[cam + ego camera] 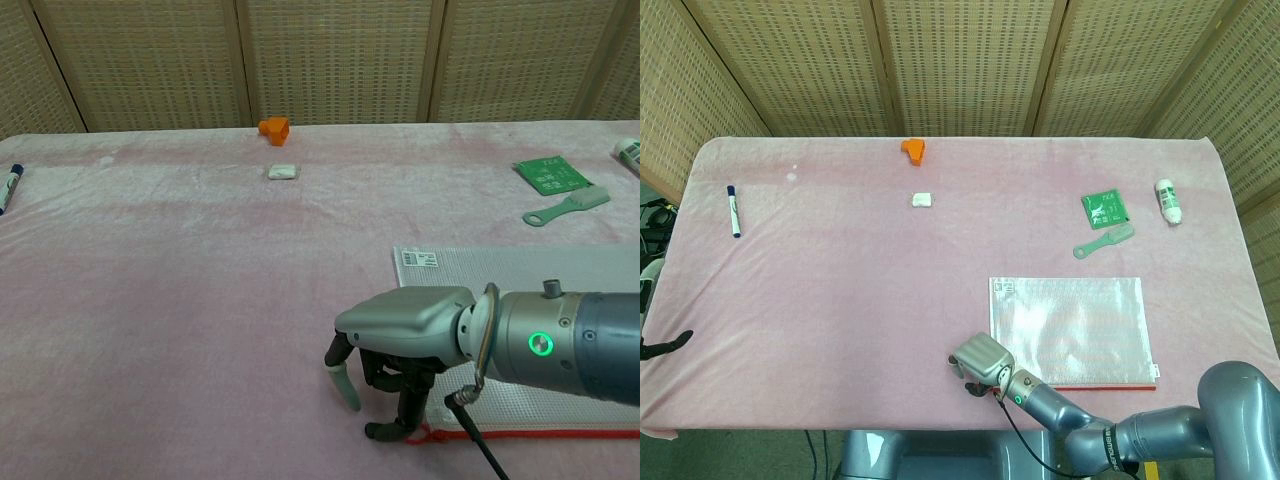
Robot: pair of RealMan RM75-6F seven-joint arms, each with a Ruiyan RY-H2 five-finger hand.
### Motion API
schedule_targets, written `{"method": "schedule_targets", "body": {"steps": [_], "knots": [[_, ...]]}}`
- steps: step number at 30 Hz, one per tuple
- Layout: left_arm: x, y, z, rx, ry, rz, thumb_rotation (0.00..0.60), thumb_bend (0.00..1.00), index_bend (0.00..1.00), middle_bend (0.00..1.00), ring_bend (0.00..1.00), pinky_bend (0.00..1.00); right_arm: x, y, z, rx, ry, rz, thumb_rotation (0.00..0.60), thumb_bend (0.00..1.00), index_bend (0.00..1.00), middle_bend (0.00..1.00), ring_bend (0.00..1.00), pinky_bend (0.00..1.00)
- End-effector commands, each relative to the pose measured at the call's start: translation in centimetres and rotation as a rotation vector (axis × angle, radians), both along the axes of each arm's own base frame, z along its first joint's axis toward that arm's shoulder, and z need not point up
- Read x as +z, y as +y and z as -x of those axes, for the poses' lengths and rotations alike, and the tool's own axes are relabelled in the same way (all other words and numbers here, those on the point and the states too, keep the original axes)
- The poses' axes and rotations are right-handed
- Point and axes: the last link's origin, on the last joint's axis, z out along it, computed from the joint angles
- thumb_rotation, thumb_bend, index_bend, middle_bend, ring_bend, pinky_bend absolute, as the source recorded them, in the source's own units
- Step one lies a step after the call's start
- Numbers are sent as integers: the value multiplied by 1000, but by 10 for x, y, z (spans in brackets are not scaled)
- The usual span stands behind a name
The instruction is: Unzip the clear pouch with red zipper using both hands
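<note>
Covering most of both views, the pink bench (840, 300) carries the pouch (1070, 325) flat near its front right edge, red zipper (1110, 385) along the pouch's near side. Well apart toward the back: green card (1104, 209), green comb (1103, 241), white tube (1168, 202), marker (733, 211), orange block (913, 149), small white piece (923, 200). Reaching in low from the right, the right hand (400, 345) hangs over the zipper's left end, fingers (405, 410) curled down onto the black pull tab (378, 431) and its red loop; touching for certain, but a real pinch on the tab cannot be told, the tab being tiny and half under the fingertips. Judged as the opening step: getting hold of the pull, with the zipper apparently closed along its full length. Next called for: a firm pinch on the tab, then a steady draw along the zipper line while something pins the pouch so it does not slide on the cloth. Idle at the head view's far left edge, the left hand, though needed for that pinning. Cut off at the chest view's right edge, the pouch's far end; hidden under the right hand, its near left corner.
</note>
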Motion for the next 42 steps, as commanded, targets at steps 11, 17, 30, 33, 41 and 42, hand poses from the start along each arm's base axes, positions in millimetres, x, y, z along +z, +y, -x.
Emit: {"method": "schedule_targets", "body": {"steps": [11,17,30,33,41,42], "knots": [[-1,-1,-1,-5,0,7,600,0,0,0,0,0,3,0,12,-12,29,-5,600,444,556,979,935,1000],[-2,-1,-2,-6,1,10,600,0,0,0,0,0,4,1,15,-10,34,-6,600,464,560,979,935,1000],[-2,-1,-2,-10,-3,13,600,0,0,0,0,0,1,1,21,6,47,-7,600,496,586,979,935,1000],[-2,-1,-2,-12,-4,13,600,0,0,0,0,0,1,2,22,17,49,-5,600,502,593,979,935,1000],[-2,-1,-3,-14,-5,16,600,0,0,0,0,0,1,2,25,31,56,-3,600,600,609,980,935,1000],[-3,-1,-3,-14,-5,16,600,0,0,0,0,0,1,2,26,29,56,-5,600,611,613,980,935,1000]]}}
